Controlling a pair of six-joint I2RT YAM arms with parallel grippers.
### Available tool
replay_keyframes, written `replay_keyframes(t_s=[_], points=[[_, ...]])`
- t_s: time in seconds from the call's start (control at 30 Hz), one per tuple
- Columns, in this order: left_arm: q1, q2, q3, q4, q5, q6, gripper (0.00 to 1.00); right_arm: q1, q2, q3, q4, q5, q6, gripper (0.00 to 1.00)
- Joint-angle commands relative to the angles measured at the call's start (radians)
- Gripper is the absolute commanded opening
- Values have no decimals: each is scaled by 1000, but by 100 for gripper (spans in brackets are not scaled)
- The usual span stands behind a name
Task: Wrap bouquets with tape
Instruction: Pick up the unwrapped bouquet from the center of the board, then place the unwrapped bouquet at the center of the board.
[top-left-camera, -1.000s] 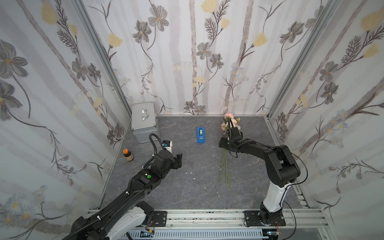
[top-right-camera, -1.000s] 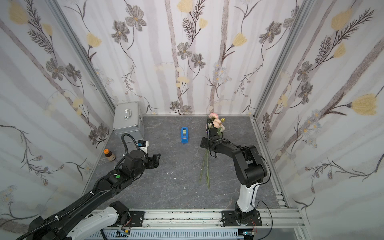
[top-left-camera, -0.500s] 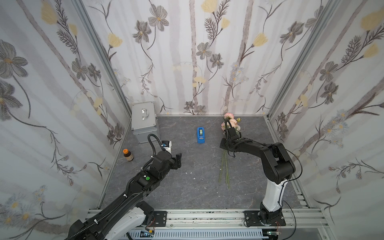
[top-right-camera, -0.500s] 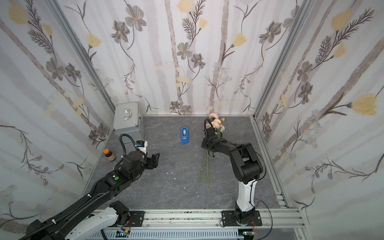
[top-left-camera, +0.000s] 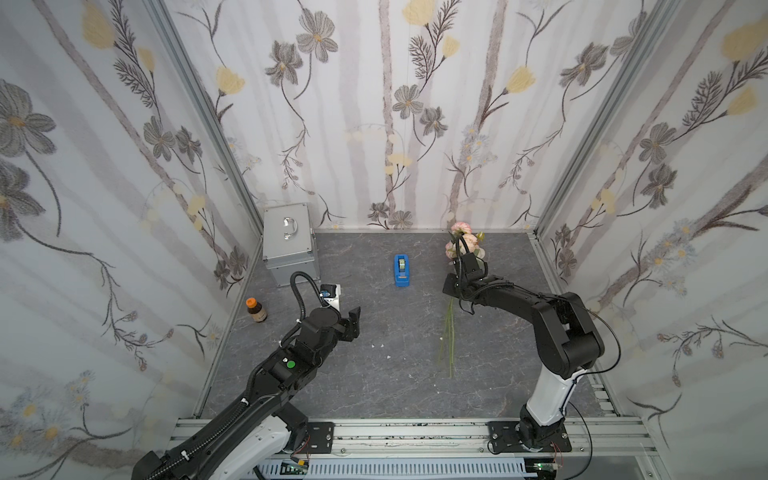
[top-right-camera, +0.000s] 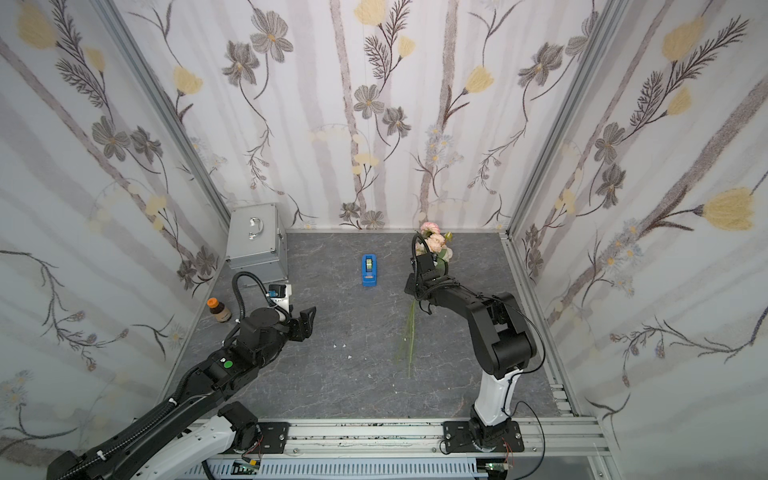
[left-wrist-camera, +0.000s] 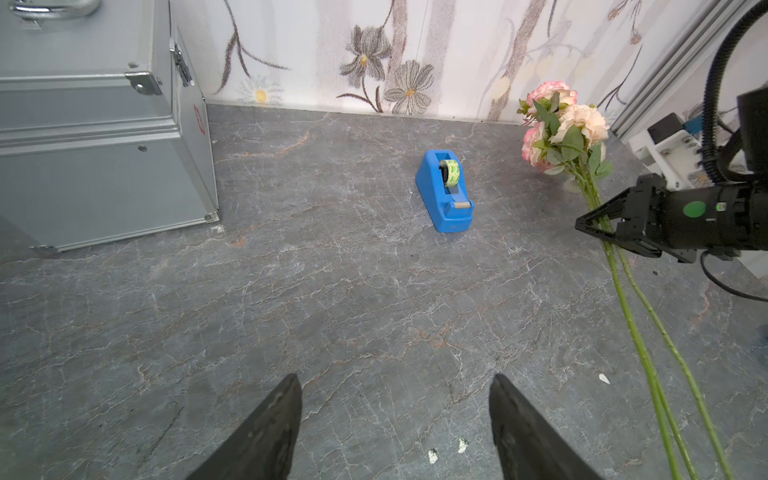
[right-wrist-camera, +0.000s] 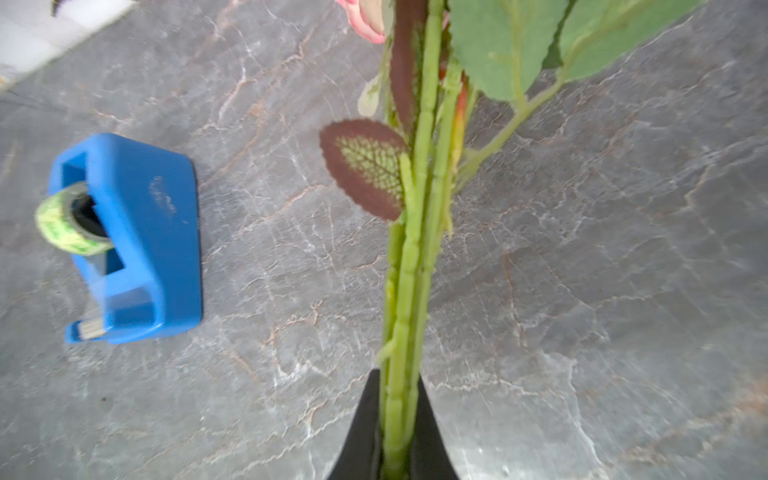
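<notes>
Since the earlier frame the right tool (right-wrist-camera: 397, 419) has closed from wide to narrow, and its jaws now pinch the green stems of the bouquet (left-wrist-camera: 559, 124). From the left: a metal case (top-left-camera: 289, 243) stands in the far corner of the grey bench (top-left-camera: 374, 382), with a brown bottle (top-left-camera: 256, 309) nearer, by the wall. The left tool (left-wrist-camera: 395, 380) hovers over the bench, jaws wide, holding nothing. At mid-bench sits the tape (left-wrist-camera: 451, 172), a pale green roll in its blue dispenser (top-left-camera: 401, 274). To its right is the bouquet, pink blooms toward the back wall and stem ends trailing toward the near edge, gripped just below the leaves.
</notes>
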Motion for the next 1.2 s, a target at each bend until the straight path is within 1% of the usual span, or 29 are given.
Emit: replay_keyframes(t_s=[0.0, 0.1, 0.2, 0.3, 0.33, 0.4, 0.47, 0.53, 0.63, 0.7, 0.8, 0.9, 0.97, 1.07, 1.17], points=[[0, -7, 16, 26, 1, -2, 75, 5, -90, -30, 22, 38, -66, 0], [0, -24, 16, 41, 23, -1, 75, 22, -203, -68, 32, 29, -182, 0], [0, -58, 26, 41, 44, 4, 73, 65, -315, -113, 74, 29, -348, 0], [0, -101, 53, -1, 84, 49, 71, 118, -404, -146, 123, 39, -567, 0], [0, -116, 63, -22, 110, 79, 71, 134, -422, -165, 159, 9, -662, 0], [-1, -144, 75, -55, 155, 146, 71, 168, -450, -213, 241, -13, -839, 0], [0, -179, 72, -80, 199, 238, 70, 201, -459, -249, 324, -43, -1024, 0], [-1, -214, 66, -100, 233, 313, 67, 219, -436, -232, 357, -50, -1120, 0], [0, -263, 52, -113, 304, 413, 64, 225, -353, -151, 333, -106, -1244, 0], [-2, -288, 48, -131, 364, 477, 61, 240, -256, -101, 324, -129, -1352, 0], [-2, -312, 45, -164, 418, 562, 61, 251, -151, -44, 330, -196, -1462, 0], [-1, -320, 40, -190, 413, 616, 61, 259, -68, 22, 290, -301, -1539, 0], [-1, -320, 33, -190, 398, 638, 63, 270, -18, 69, 250, -341, -1589, 0], [-1, -319, 18, -176, 371, 644, 69, 275, 40, 113, 215, -352, -1646, 0], [-1, -319, 12, -176, 366, 645, 70, 272, 68, 92, 216, -363, -1721, 0]])
